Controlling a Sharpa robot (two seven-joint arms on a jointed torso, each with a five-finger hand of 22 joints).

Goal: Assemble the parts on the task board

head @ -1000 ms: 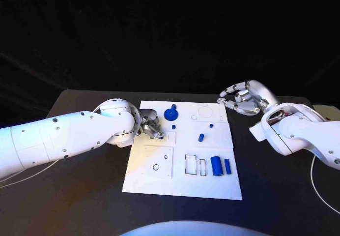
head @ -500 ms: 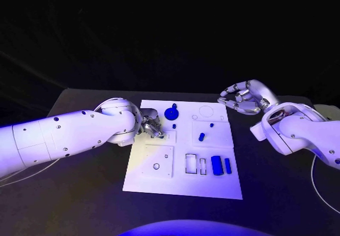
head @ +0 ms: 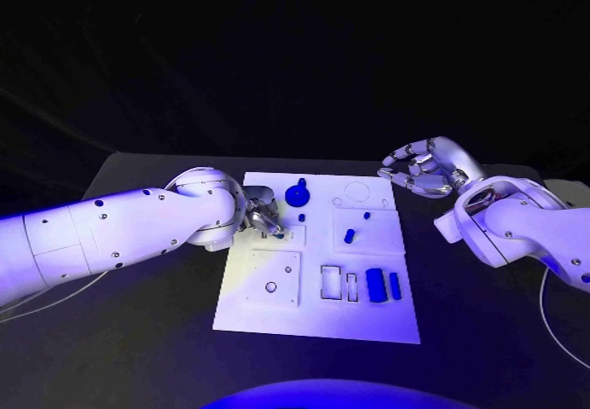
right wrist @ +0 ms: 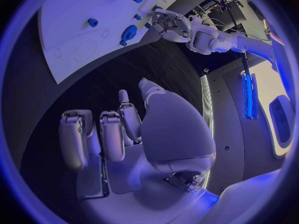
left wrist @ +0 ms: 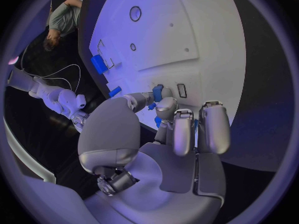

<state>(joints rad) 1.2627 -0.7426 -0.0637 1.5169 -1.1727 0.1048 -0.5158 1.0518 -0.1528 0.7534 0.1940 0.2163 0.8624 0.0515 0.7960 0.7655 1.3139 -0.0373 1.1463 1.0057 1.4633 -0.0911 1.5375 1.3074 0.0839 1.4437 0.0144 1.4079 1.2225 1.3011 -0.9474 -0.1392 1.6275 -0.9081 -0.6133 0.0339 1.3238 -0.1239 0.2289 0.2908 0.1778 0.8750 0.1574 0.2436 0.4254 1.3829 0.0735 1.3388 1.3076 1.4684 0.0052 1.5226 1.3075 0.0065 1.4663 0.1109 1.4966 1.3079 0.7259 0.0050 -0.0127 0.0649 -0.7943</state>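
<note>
Board [head: 314,315], a white plate, lies in the middle of the black counter [head: 135,341] in the head view. Blue parts sit on it: a round disc [head: 297,197] near the upper middle of the frame, a small peg [head: 349,236] at its centre, and two blocks [head: 383,285] standing side by side toward the lower right of the plate.

The left hand [head: 262,216] hovers over the plate's upper left edge, left of the disc. In the left wrist view its fingers [left wrist: 182,129] are curled in over the plate, with a small blue piece [left wrist: 157,91] at their tips; whether they actually grip it I cannot tell.

The right hand [head: 422,169] hangs above the counter at the upper right of the frame, just off the plate's far right corner, its fingers [right wrist: 106,134] loosely curled, apart, and holding nothing.
</note>
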